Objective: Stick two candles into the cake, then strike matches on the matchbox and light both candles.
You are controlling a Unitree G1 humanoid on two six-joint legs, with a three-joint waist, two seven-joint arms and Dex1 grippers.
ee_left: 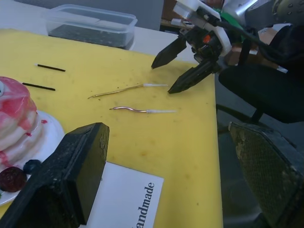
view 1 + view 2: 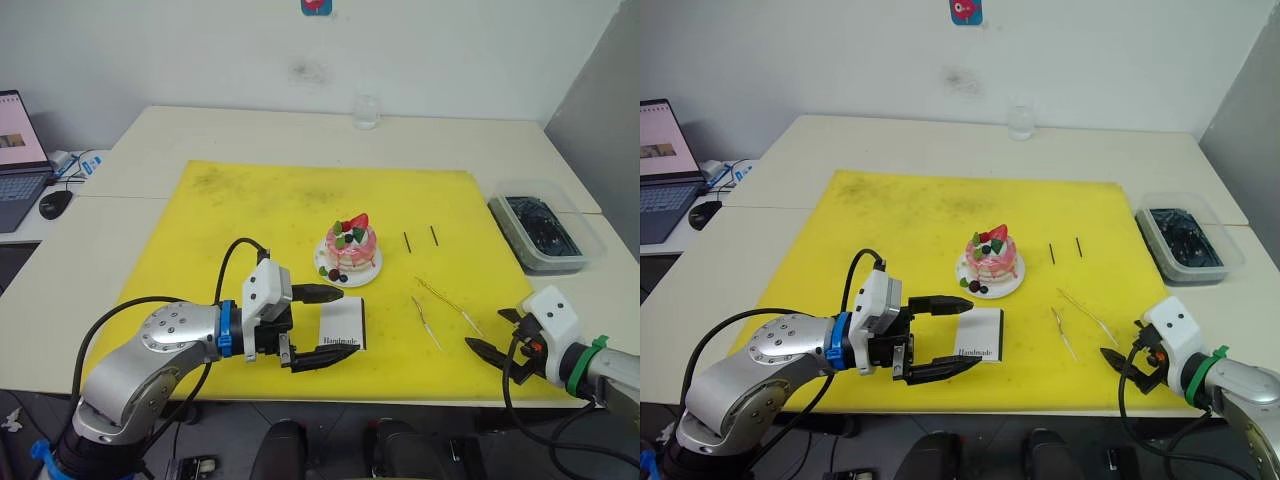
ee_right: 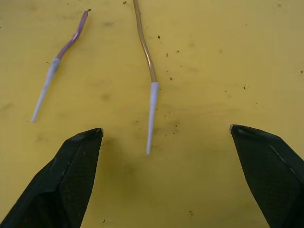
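Both candles [image 3: 151, 61] flat on mat [image 2: 250, 200], white tips toward right hand [image 3: 166, 175].

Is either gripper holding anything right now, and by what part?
Nothing is held. The left gripper is open above the matchbox; the right gripper is open near the candles.

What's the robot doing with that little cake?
It's getting ready to decorate the cake, which sits on the yellow mat. Nothing is stuck in it yet. The right gripper is open and low over the mat, pointing at the two candles, which lie flat there. The left gripper is open above the white matchbox, without gripping it. The two dark matches lie untouched beside the cake.
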